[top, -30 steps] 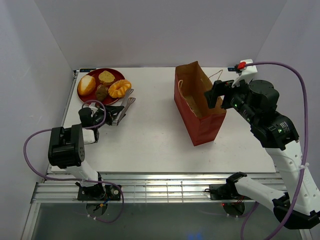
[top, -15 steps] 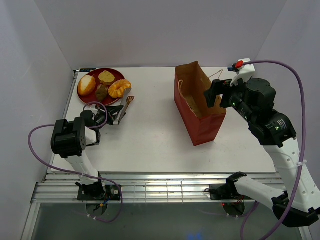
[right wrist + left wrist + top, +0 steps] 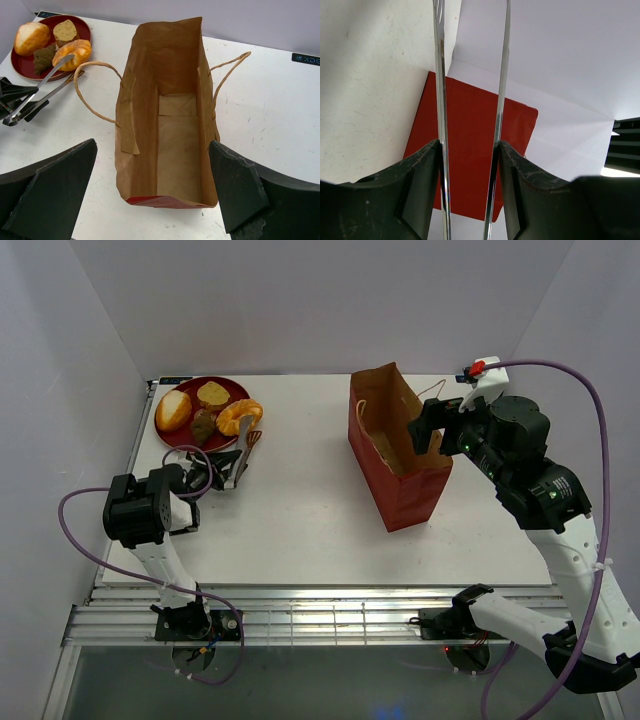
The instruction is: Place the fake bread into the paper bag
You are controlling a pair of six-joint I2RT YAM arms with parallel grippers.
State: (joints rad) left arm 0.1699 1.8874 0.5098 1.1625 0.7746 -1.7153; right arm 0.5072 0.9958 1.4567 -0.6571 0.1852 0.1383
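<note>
On the round red plate (image 3: 226,386) at the back left lie the fake bread pieces: a golden roll (image 3: 173,410), a yellow-brown piece (image 3: 212,394), a dark brown piece (image 3: 203,425) and an orange ridged bun (image 3: 238,417). My left gripper (image 3: 215,472) is shut on a pair of metal tongs (image 3: 243,447), whose tips reach the orange bun. The tongs' two arms (image 3: 440,100) run between my fingers (image 3: 420,190). The paper bag (image 3: 395,445) stands upright and open, right of centre. My right gripper (image 3: 152,150) hovers open above its mouth; the bag's pale inside (image 3: 175,145) holds nothing.
The bag's string handles (image 3: 92,90) hang out to both sides. The plate (image 3: 82,26) sits near the table's back left corner. White walls close in at the back and on both sides.
My left gripper has swung the tongs left and toward the plate, so their tips now meet the orange bun. The right arm and the bag have barely moved.
</note>
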